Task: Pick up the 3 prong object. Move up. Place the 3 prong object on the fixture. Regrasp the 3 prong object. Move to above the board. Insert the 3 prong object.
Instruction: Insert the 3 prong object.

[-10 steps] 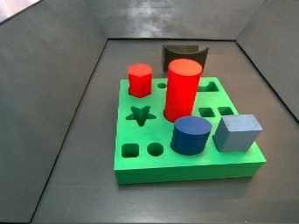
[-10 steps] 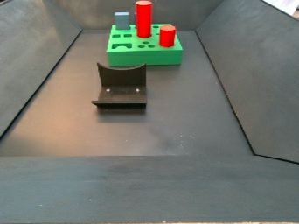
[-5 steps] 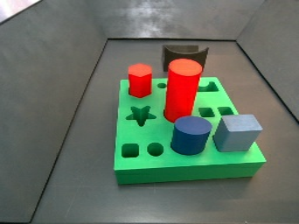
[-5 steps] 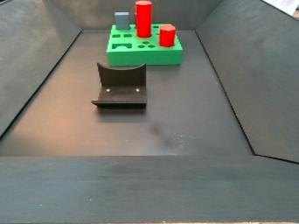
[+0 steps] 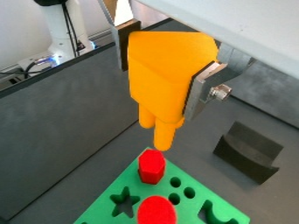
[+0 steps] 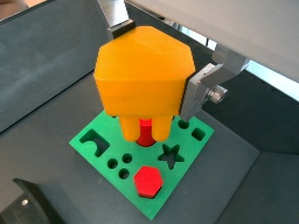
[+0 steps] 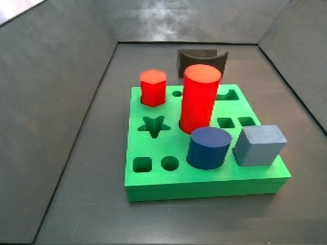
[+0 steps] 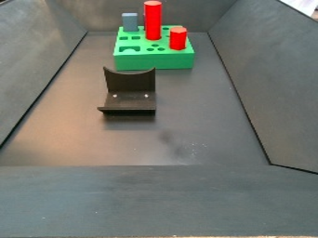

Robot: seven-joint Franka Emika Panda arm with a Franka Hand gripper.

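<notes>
3 prong object [image 5: 167, 74] clamped in gripper [image 6: 158, 92], prongs down, high above board [image 6: 128, 150] | silver fingers [image 5: 205, 83] grasping its side | hex peg [image 6: 147, 180] and red cylinder [image 7: 200, 98] on board below | fixture [image 8: 128, 90] apart from board, bare | gripper out of both side views

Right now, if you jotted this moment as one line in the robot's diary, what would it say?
gripper: shut on 3 prong object | position: high above board, outside both side views | prongs: pointing down | fixture: empty | step: not yet inserted
</notes>
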